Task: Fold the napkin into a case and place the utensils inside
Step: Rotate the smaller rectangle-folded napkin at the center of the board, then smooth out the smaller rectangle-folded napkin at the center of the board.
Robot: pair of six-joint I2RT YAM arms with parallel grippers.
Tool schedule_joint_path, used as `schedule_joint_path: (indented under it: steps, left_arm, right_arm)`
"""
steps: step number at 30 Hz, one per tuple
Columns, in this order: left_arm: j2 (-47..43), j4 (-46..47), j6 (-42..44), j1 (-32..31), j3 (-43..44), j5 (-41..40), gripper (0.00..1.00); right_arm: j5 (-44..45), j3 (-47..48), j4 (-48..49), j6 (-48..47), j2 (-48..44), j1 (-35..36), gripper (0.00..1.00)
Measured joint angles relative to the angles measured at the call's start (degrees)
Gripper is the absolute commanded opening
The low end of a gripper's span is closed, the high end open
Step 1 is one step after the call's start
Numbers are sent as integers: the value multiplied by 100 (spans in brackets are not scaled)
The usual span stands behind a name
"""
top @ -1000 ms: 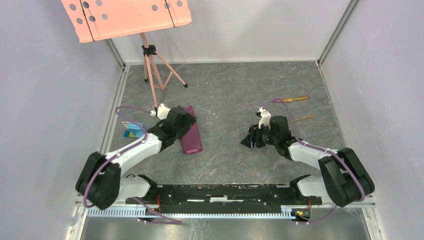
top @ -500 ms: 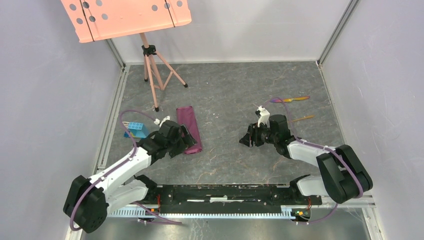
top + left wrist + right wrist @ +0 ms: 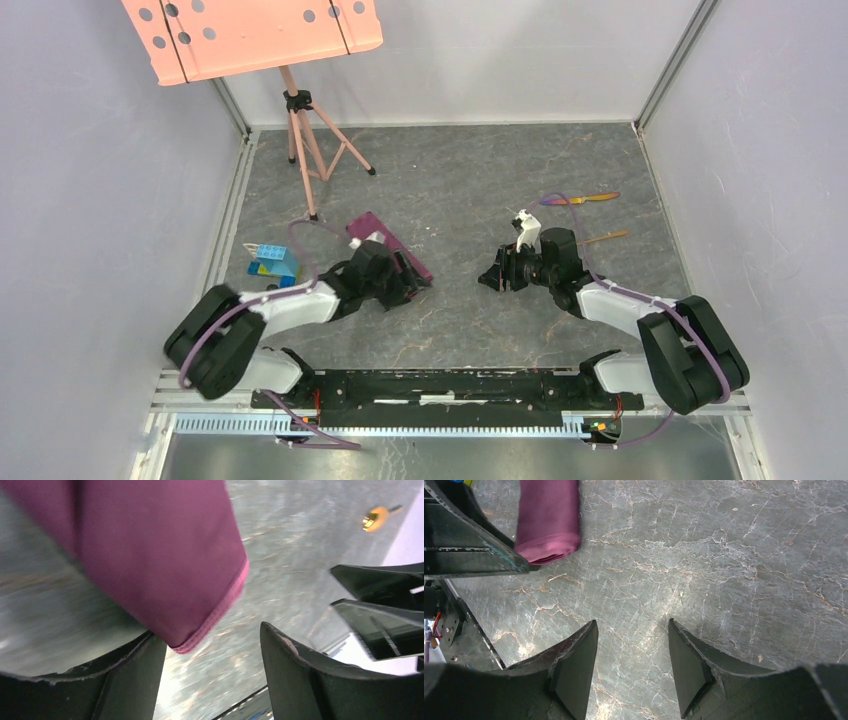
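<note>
The napkin [image 3: 390,248] lies as a narrow plum-purple oblong case, slanted on the floor. My left gripper [image 3: 413,284] is open at its near right end. In the left wrist view the cloth's hemmed end [image 3: 165,565] hangs just above and against the left finger [image 3: 135,680], not clamped. My right gripper [image 3: 490,279] is open and empty over bare floor to the right; its view shows the case [image 3: 549,520] at top left. The iridescent knife [image 3: 585,198] and the gold spoon [image 3: 605,237] lie at the far right. The spoon's bowl [image 3: 374,519] shows in the left wrist view.
A blue-and-orange block [image 3: 272,260] sits left of the left arm. A pink stand on a tripod [image 3: 300,130] stands at the back left. Grey walls enclose the marble floor [image 3: 470,180] on three sides. The two grippers face each other a short way apart.
My left arm swung toward the front and to the right, to the case's near end. The case turned from nearly upright to slanted, its near end shifting right. The right gripper barely moved.
</note>
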Motion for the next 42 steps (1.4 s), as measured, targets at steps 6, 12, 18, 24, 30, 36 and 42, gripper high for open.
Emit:
schedule_joint_path:
  steps: [6,12,18,24,30,36,42]
  left_arm:
    - [909,627,-107,-673,1163,33,80]
    - [302,590,-98,-468,1233,15,80]
    - [-269,240,44,1191,778,603,80]
    - [203,9,378,2124,1202,951,80]
    - [675,120,483,2673,1222,977,80]
    - [1113,142,717,2868,1270,892,80]
    - [1060,105,848,2868,1287,885,81]
  right_arm:
    - [24,0,-20,7,-31,0,60]
    - [-153,0,299,450,98,0,60]
    - [-752,326,1097,1261,1051,173,38]
    - [-1123,1185,2050,2035,2052,896,26]
    - [-1266,1740,2833,2570,2892,1325,21]
    - [-1268,1738,3110,2564,3410,1447,19]
    - [-1163,1659,3193,2317,4057,1443,17]
